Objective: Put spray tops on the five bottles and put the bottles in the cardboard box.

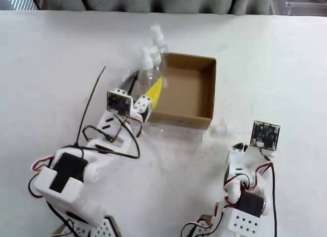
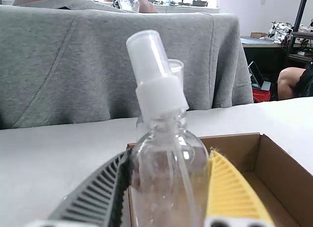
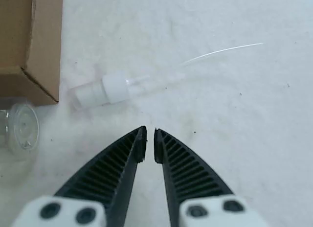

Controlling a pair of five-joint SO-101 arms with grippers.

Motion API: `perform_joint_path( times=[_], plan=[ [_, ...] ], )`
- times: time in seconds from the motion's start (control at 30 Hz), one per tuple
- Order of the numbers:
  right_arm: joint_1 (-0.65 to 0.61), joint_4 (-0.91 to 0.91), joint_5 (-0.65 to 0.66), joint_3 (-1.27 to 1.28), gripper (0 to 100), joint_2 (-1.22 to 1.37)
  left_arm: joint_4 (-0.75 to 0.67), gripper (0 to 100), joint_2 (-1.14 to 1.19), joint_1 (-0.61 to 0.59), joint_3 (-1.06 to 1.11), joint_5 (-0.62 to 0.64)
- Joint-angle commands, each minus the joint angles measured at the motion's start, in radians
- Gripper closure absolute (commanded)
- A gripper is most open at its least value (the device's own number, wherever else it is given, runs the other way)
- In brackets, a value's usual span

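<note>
1. The white table [image 1: 61,53] bears everything here.
2. The open brown cardboard box [image 1: 189,57] sits near the table's middle.
3. My left gripper [image 2: 168,161] pinches a clear plastic bottle [image 2: 166,197] between its grey and yellow fingers, right at the box's edge. A white spray top [image 2: 156,85] is already on the bottle.
4. Another clear bottle [image 3: 19,126] lies on the table beside a box corner.
5. A loose white spray top with a thin tube [image 3: 105,87] lies near that corner.
6. My right gripper [image 3: 149,145] hangs just short of it, fingers pressed nearly together on nothing.
</note>
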Motion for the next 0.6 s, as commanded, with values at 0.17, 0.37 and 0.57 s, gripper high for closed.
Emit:
perform_joint_path(
  times=[0.17, 0.37, 0.57],
  plan=[
    [0.012, 0.005, 0.011, 0.011, 98.4, 0.007, -0.003, 90, -0.002, -0.028, 0.014, -0.006],
    [0.012, 0.005, 0.011, 0.011, 98.4, 0.007, -0.003, 87, -0.001, -0.021, 0.029, -0.003],
    [0.012, 0.005, 0.011, 0.011, 98.4, 0.007, 0.000, 78, -0.001, -0.024, 0.068, -0.002]
  ],
)
